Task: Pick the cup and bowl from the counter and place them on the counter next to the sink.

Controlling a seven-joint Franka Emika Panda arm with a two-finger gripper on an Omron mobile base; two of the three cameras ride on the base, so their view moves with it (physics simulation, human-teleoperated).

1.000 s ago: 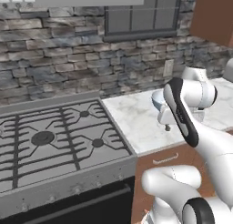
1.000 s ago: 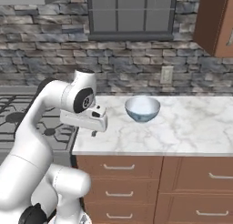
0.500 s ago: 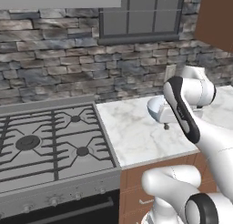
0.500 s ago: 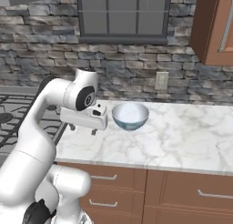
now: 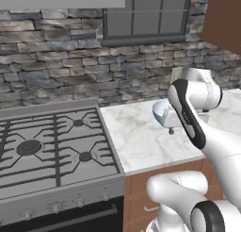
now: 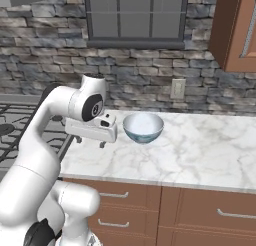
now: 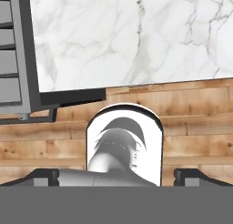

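1. Right base view: the round, pale blue-white glossy bowl [image 6: 143, 127], darker teal low on its outside, sits upright at the centre of the frame on the white marble counter with grey veins [image 6: 200, 150], toward the back near the stone wall.
2. The white arm's two-finger gripper [image 6: 90, 141] hangs at centre left of that frame, just left of the bowl and apart from it, over the counter's left end. Two small dark tips point down from the hand's underside; I cannot tell whether they are spread or closed.
3. Brown wooden cabinets with metal pulls [image 6: 200, 215] run along the bottom of the frame under the marble.
4. A grey gas stovetop with black grates [image 6: 15, 135] shows at the left edge, beside the counter.
5. In the left base view the bowl [image 5: 160, 111] peeks out at centre right, mostly hidden behind the arm's dark-striped forearm. The marble [image 5: 141, 136] fills the middle and the stovetop [image 5: 47, 146] takes the lower left.
6. A grey-framed window [image 5: 146, 14] is set in the stone wall at the top centre.
7. In the hand view the marble [image 7: 132, 36] spreads across the top, the stove's edge [image 7: 18, 50] is at upper left, and wooden floorboards [image 7: 195, 114] lie below.
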